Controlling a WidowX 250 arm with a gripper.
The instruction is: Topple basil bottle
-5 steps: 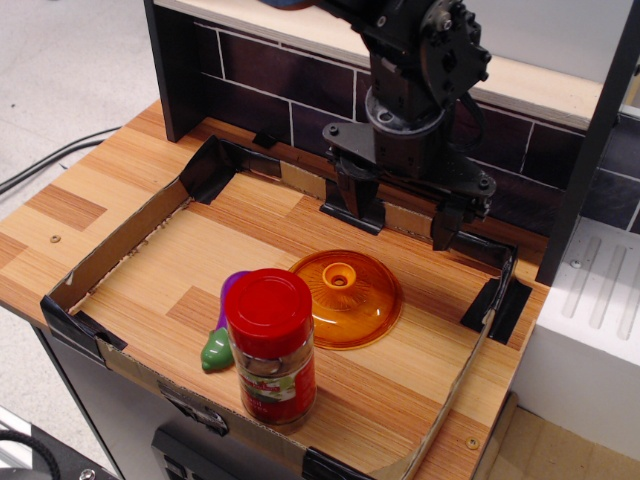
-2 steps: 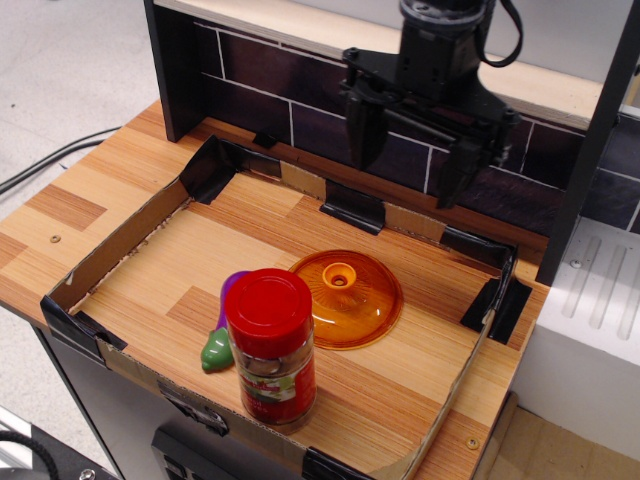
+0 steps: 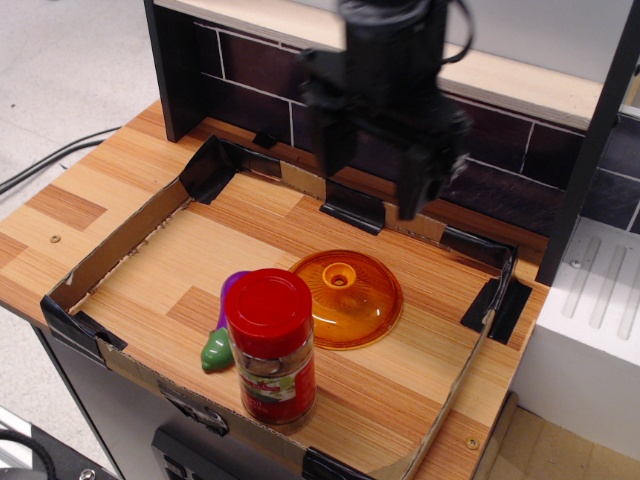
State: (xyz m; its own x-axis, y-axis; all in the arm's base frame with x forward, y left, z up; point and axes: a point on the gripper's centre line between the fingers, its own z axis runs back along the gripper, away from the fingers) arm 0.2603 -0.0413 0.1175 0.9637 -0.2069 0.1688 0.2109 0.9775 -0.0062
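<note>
The basil bottle [image 3: 270, 345] stands upright near the front edge of the cardboard-walled tray [image 3: 120, 240]. It is a clear jar with a wide red lid and a red, white and green label. My gripper [image 3: 367, 185] hangs blurred above the tray's back wall, well behind and above the bottle. Its two dark fingers point down and stand wide apart, with nothing between them.
An orange domed lid [image 3: 345, 297] lies just behind and right of the bottle. A purple toy eggplant [image 3: 222, 325] with a green stem lies against the bottle's left side. A dark tiled wall [image 3: 250, 80] and black shelf posts stand behind. A white block [image 3: 590, 330] sits at the right.
The gripper rose from near the tray's back wall, then swung left and a little forward, staying open. The bottle, orange lid and eggplant have not moved.
</note>
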